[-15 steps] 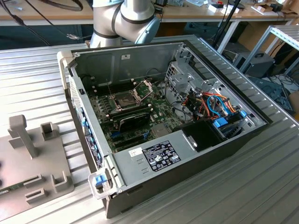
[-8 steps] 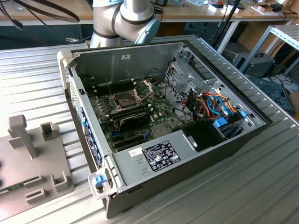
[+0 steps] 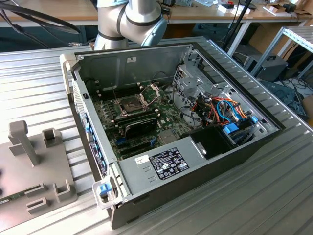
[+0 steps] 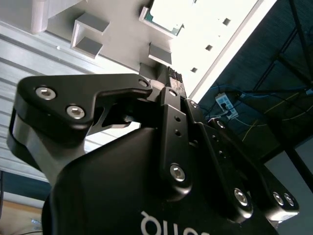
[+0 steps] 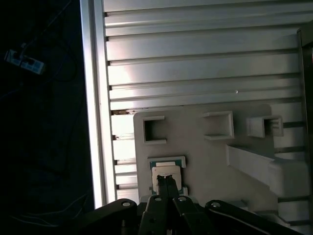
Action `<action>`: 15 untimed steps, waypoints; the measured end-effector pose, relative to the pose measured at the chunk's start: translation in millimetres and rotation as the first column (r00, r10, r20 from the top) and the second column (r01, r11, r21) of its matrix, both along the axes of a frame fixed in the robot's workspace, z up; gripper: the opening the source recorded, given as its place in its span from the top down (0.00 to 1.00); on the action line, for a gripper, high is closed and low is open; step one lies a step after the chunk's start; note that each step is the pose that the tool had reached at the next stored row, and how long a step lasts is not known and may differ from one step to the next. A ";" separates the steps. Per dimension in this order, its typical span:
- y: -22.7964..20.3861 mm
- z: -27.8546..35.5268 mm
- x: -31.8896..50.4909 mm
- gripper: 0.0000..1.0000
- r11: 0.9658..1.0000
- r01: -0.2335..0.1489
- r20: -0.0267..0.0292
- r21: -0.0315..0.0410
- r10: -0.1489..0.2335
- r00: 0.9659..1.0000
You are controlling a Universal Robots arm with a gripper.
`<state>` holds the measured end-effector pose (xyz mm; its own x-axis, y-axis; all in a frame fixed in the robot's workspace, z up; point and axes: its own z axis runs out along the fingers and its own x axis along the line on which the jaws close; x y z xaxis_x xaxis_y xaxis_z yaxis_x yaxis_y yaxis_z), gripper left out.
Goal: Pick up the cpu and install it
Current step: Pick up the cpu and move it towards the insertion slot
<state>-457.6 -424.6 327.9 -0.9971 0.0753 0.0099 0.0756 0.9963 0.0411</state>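
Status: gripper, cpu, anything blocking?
Arm's gripper shut, empty, poised over the cpu. Chip lies in its pocket on the grey fixture plate, not lifted. Nothing seen in the way.

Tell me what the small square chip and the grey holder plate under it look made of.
Small square chip: pale metal-looking top with dull sheen, green rim suggesting circuit board. Grey holder plate: uniform matte surface, blocky raised pockets, probably plastic.
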 end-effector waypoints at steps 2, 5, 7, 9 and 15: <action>0.0 -0.7 0.0 0.89 1.000 0.000 0.000 0.000 0.000 1.000; 0.0 -0.8 0.0 0.89 1.000 0.000 0.000 0.000 0.000 1.000; 0.0 -0.8 0.0 0.89 1.000 0.000 0.000 0.000 0.000 1.000; 0.0 -0.8 0.0 0.89 1.000 0.000 0.000 0.000 0.000 1.000; 0.0 -0.9 0.0 0.76 1.000 0.000 0.000 0.000 0.000 1.000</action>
